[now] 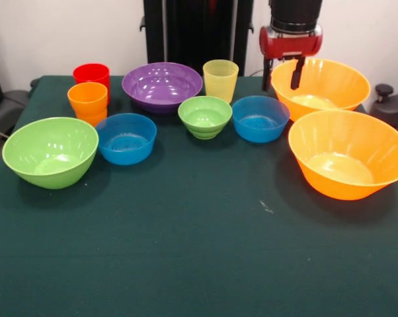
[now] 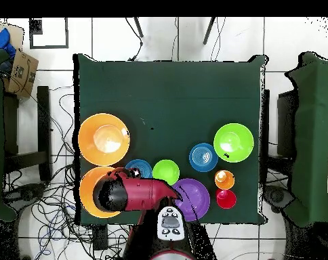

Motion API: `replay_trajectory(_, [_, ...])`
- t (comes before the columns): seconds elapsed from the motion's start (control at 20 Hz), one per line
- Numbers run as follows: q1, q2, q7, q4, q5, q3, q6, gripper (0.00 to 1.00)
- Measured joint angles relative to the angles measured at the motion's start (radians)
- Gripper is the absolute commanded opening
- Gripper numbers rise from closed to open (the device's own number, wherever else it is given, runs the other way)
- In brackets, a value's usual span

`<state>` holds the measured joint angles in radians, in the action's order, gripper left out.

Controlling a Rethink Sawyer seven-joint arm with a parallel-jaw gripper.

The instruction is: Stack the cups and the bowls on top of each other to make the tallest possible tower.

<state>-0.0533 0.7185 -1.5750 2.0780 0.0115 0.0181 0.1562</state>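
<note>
My gripper (image 1: pixel 281 76) hangs open at the back right, its black fingers (image 1: pixel 296 74) astride the near-left rim of the far large orange bowl (image 1: pixel 324 86). A second large orange bowl (image 1: pixel 348 162) sits in front of it. Along the row stand a small blue bowl (image 1: pixel 260 119), a small green bowl (image 1: pixel 205 116), a yellow cup (image 1: pixel 220 79), a purple bowl (image 1: pixel 162 86), another blue bowl (image 1: pixel 125 137), a large green bowl (image 1: pixel 50 152), an orange cup (image 1: pixel 88 102) and a red cup (image 1: pixel 92 74). Each stands alone; no tower shows. In the overhead view my arm (image 2: pixel 136 194) partly hides the gripper.
The green cloth table (image 1: pixel 199 251) has bare cloth across its whole front half. In the overhead view, dark chairs (image 2: pixel 309 135) flank the table, cables lie on the tiled floor, and a cardboard box (image 2: pixel 21 73) sits at the left.
</note>
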Motion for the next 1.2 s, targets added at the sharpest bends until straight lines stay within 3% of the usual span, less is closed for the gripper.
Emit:
replay_trajectory(0.55, [0.002,-0.072,0.0,0.0,0.022,0.0,-0.065,1.0])
replay_trajectory(1.2, [0.081,0.073,0.0,-0.054,0.023,-0.04,0.198,1.0])
